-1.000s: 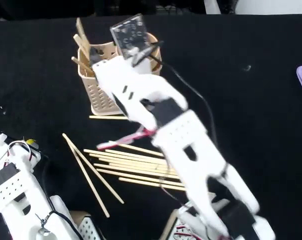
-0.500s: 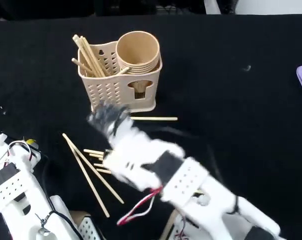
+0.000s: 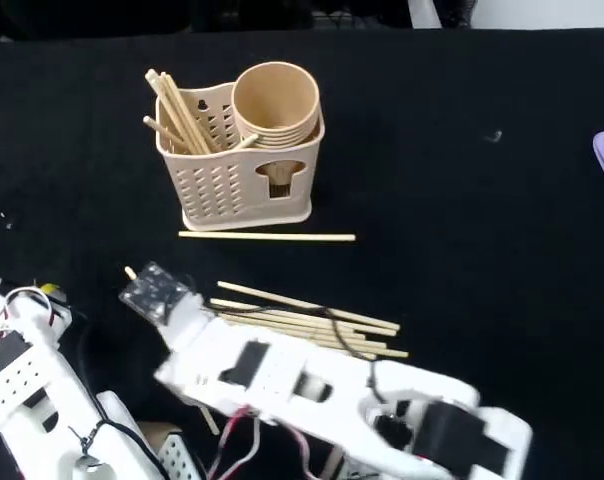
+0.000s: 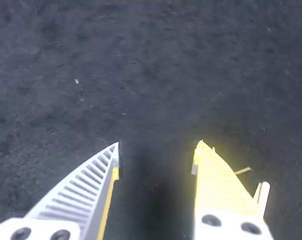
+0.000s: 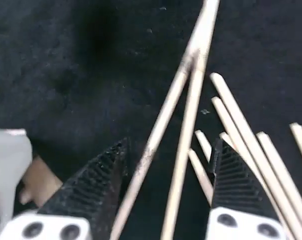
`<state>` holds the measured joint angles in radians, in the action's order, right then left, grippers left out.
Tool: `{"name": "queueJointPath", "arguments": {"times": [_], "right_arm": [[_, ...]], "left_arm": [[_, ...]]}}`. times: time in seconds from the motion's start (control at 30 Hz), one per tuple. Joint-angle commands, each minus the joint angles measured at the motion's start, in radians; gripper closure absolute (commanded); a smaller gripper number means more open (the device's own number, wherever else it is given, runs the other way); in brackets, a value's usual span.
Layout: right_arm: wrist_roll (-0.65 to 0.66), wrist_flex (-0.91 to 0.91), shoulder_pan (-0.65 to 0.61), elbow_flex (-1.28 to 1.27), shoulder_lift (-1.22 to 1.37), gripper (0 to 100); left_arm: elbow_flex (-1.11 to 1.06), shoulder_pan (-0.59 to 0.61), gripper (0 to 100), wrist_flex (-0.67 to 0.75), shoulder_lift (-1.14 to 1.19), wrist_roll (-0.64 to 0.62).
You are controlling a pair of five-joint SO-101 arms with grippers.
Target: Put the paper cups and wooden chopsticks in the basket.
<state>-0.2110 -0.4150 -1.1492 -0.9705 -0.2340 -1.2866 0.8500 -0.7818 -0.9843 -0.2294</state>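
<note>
The paper cups (image 3: 275, 100) look done: they sit stacked in the basket (image 3: 232, 190), well beyond the right jaws. These gape empty astride two loose chopsticks (image 5: 188, 100), with more beside them left to collect. The left jaws are released over the desk (image 4: 141, 60).

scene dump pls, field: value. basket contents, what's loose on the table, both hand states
basket: upright, far side of the table, two compartments
paper cups: stacked in one compartment
chopsticks in basket: several, leaning in the other compartment
single chopstick: flat on the table, just in front of the basket
loose chopsticks: a pile nearer the arms, partly under an arm
right hand: open, two chopsticks run between its jaws, nothing gripped
left hand: open, over bare table
left to do: the chopsticks on the table
</note>
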Motion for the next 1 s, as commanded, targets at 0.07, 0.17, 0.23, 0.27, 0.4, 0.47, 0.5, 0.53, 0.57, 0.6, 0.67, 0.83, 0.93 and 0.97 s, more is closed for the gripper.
{"name": "queueJointPath", "arguments": {"times": [0.07, 0.17, 0.23, 0.27, 0.4, 0.47, 0.5, 0.53, 0.57, 0.6, 0.67, 0.83, 0.93, 0.97], "right_arm": [[-0.032, 0.018, -0.025, 0.196, 0.188, 74.7], [-0.026, 0.017, -0.02, 0.232, 0.272, 74.7], [-0.026, 0.014, -0.02, 0.239, 0.303, 74.9], [-0.026, 0.006, -0.02, 0.239, 0.303, 76.2], [-0.025, -0.028, -0.018, 0.236, 0.266, 95.9], [-0.025, -0.034, -0.015, 0.222, 0.24, 97.0], [-0.025, -0.041, -0.009, 0.217, 0.226, 96.6], [-0.025, -0.049, -0.002, 0.214, 0.211, 98.3], [-0.023, -0.051, 0.011, 0.208, 0.194, 99.0], [-0.023, -0.063, 0.025, 0.203, 0.174, 98.5], [-0.021, -0.098, 0.055, 0.199, 0.127, 98.8], [0.087, -0.245, 0.11, 0.196, -0.031, 98.8], [0.103, -0.318, 0.121, 0.196, -0.114, 98.7], [0.103, -0.322, 0.117, 0.191, -0.13, 98.7]], "left_arm": [[0.047, 0.016, 76, 0.043, -0.014, -0.025], [0.047, 0.016, 76, 0.041, -0.015, -0.025], [0.047, 0.016, 76, 0.041, -0.015, -0.025], [0.047, 0.016, 76, 0.041, -0.015, -0.025], [0.047, 0.016, 76, 0.04, -0.015, -0.025], [0.047, 0.015, 76, 0.04, -0.015, -0.025], [0.047, 0.015, 76, 0.04, -0.015, -0.025], [0.047, 0.015, 76, 0.04, -0.015, -0.025], [0.047, 0.015, 76, 0.04, -0.015, -0.025], [0.047, 0.013, 76, 0.04, -0.015, -0.025], [0.047, 0.013, 76, 0.04, -0.015, -0.025], [0.047, 0.012, 76, 0.04, -0.015, -0.025], [0.047, 0.012, 76, 0.041, -0.015, -0.025], [0.047, 0.012, 76, 0.041, -0.015, -0.025]]}}
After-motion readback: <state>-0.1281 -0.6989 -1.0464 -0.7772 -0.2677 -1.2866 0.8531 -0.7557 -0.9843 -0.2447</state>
